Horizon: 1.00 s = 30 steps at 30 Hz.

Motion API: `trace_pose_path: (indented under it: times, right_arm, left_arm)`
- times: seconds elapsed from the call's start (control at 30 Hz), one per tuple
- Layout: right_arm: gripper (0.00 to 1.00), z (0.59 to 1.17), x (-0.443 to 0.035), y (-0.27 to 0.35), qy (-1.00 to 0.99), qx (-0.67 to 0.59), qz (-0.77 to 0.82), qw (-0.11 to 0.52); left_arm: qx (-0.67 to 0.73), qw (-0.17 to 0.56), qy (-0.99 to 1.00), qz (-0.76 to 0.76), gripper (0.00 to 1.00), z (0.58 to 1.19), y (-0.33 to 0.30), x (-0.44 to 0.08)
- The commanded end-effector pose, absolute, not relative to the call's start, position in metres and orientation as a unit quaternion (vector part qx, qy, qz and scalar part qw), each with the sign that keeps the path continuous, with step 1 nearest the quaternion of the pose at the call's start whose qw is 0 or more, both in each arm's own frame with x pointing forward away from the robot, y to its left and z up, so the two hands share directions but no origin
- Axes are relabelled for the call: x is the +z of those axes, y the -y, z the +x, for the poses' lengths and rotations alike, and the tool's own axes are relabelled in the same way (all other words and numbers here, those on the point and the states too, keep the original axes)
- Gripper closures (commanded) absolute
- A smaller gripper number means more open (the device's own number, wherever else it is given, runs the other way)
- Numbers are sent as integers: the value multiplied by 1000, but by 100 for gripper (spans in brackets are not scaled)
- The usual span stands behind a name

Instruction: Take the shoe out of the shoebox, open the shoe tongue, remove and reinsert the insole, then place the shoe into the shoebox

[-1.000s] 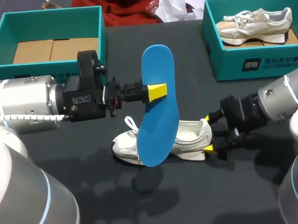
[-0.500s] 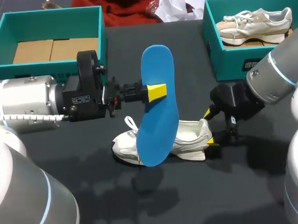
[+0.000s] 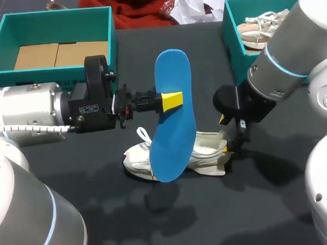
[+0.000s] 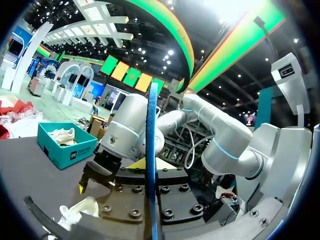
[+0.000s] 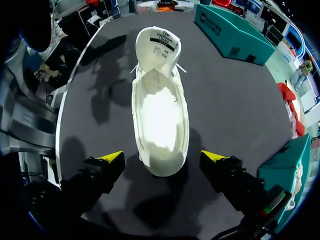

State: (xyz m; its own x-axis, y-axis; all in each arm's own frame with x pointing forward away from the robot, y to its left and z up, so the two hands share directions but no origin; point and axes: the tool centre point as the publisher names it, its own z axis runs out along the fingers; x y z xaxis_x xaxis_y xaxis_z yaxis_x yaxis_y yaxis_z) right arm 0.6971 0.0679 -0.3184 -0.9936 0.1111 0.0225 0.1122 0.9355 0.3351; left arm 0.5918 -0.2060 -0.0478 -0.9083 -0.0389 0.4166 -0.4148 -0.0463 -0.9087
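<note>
Insole removal is complete and reinsertion is pending: the left gripper (image 3: 173, 100) clamps the blue foam insole (image 3: 172, 136) upright in the air above the white low-top sneaker (image 3: 209, 153), which lies midway across the black bench (image 3: 212, 218). The right gripper (image 5: 162, 157) stands wide, fingers flanking the heel, apparently without contact. Next, steady the heel, then tilt the insole toe-first into the opening.

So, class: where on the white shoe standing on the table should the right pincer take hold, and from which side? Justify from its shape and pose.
Grip the white shoe at its heel, coming from behind it. It stands upright on its sole, heel towards the open right pincer, whose fingers flank it without touching. The narrow heel walls likely suit a squeeze across.
</note>
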Motion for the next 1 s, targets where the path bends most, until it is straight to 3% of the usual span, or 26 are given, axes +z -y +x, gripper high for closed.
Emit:
trace_pose_path:
  times: [0.03, 0.6, 1.0]
  right_arm:
    - [0, 699, -321, -73, 994, -86, -61, 4]
    - [0, 712, -315, -84, 994, -102, -47, -15]
    - [0, 732, -322, -123, 995, -102, -10, -13]
  left_arm:
    - [703, 121, 677, 180, 100, 584, 210, -42]
    - [703, 121, 677, 180, 100, 584, 210, -42]
    - [703, 121, 677, 180, 100, 584, 210, -42]
